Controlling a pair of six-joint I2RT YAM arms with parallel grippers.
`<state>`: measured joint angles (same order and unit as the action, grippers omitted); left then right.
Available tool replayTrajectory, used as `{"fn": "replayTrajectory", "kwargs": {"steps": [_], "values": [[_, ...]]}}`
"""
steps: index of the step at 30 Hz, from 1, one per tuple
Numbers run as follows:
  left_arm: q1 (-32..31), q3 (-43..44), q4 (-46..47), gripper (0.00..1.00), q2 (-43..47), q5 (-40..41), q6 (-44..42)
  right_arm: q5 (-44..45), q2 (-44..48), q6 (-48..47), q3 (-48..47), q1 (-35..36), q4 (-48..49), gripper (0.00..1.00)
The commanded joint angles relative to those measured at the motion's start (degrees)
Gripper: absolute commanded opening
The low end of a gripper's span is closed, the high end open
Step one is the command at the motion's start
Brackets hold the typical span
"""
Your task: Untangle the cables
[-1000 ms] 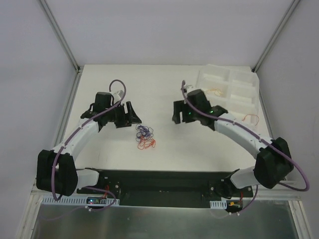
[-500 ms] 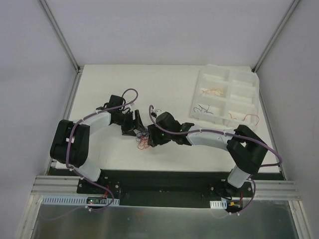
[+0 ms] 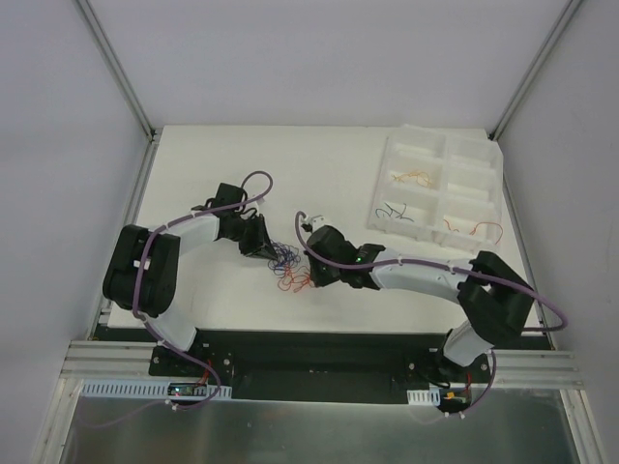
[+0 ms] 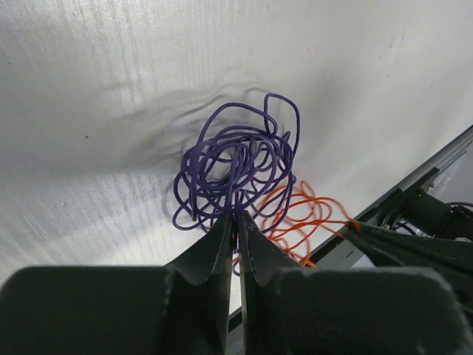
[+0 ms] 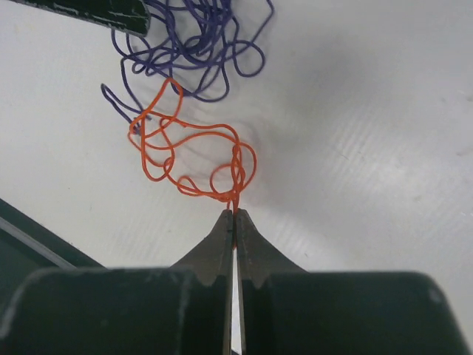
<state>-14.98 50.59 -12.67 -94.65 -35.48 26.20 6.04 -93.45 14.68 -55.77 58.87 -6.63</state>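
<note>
Now the cables (image 3: 286,267) lie in a small bunch on the table (image 3: 193,164), between the two arms, and the job looks partly done: some thin cables (image 3: 416,178) already sit apart in the white tray (image 3: 462,153) at the far right. The left gripper (image 4: 236,216) has its jaws pressed together on the purple cable (image 4: 236,166), and the right gripper (image 5: 234,213) has its jaws pinching the orange cable (image 5: 188,159). These two curly cables overlap where they meet, so I think they need pulling apart next.
</note>
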Motion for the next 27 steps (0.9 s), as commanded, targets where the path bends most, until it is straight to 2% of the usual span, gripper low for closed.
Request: {"fn": "replayTrajectory", "kwargs": {"steps": [1, 7, 9, 13, 15, 17, 19, 20, 21, 22, 23, 26, 27], "values": [[1.6, -0.3, 0.4, 0.0, 3.9, 1.2, -2.4, 8.1, 10.5, -1.7, 1.9, 0.1, -6.8, 0.01], [5.1, -2.2, 0.4, 0.0, 14.0, 7.9, -2.8, 27.1, 22.2, -1.1, 3.3, -0.3, -21.5, 0.01], [5.5, -2.2, 0.2, 0.0, 17.6, 11.0, -2.8, 30.1, 25.8, -0.6, 3.9, -2.0, -24.8, 0.01], [5.7, -1.5, -0.9, 0.0, 22.7, 15.2, -2.6, 29.6, 33.0, -0.6, 5.9, -8.1, -28.8, 0.01], [5.7, -1.6, -0.9, 0.0, 23.8, 15.1, -2.5, 25.3, 37.3, -3.2, 7.9, -11.6, -27.1, 0.01], [5.7, -1.4, -1.0, 0.0, 23.6, 12.6, -3.6, 13.9, 41.2, -7.5, 10.1, -14.6, -22.0, 0.01], [5.7, -1.1, -1.6, 0.01, 23.1, 10.8, -4.0, 9.9, 44.0, -8.1, 10.8, -16.6, -20.7, 0.01], [5.7, -0.9, -1.7, 0.06, 23.1, 9.5, -4.6, 7.7, 45.1, -8.3, 10.8, -18.2, -20.7, 0.01], [5.7, -0.8, -1.6, 0.18, 23.1, 8.2, -4.9, 5.2, 46.0, -8.8, 10.9, -19.2, -20.7, 0.01], [5.7, -0.8, -1.7, 0.37, 23.1, 6.8, -5.3, 2.5, 46.8, -9.2, 11.0, -20.2, -20.7, 0.01], [5.6, -0.6, -1.6, 0.48, 23.3, 5.1, -5.6, 0.3, 47.6, -9.5, 11.1, -20.9, -20.5, 0.01], [4.0, -0.1, -0.7, 0.67, 24.5, 1.2, -7.1, -5.4, 49.1, -9.9, 11.4, -22.7, -19.3, 0.01], [3.0, 0.1, -0.2, 0.69, 25.1, 0.2, -7.8, -9.3, 49.0, -10.2, 11.4, -23.0, -18.8, 0.01]]}}
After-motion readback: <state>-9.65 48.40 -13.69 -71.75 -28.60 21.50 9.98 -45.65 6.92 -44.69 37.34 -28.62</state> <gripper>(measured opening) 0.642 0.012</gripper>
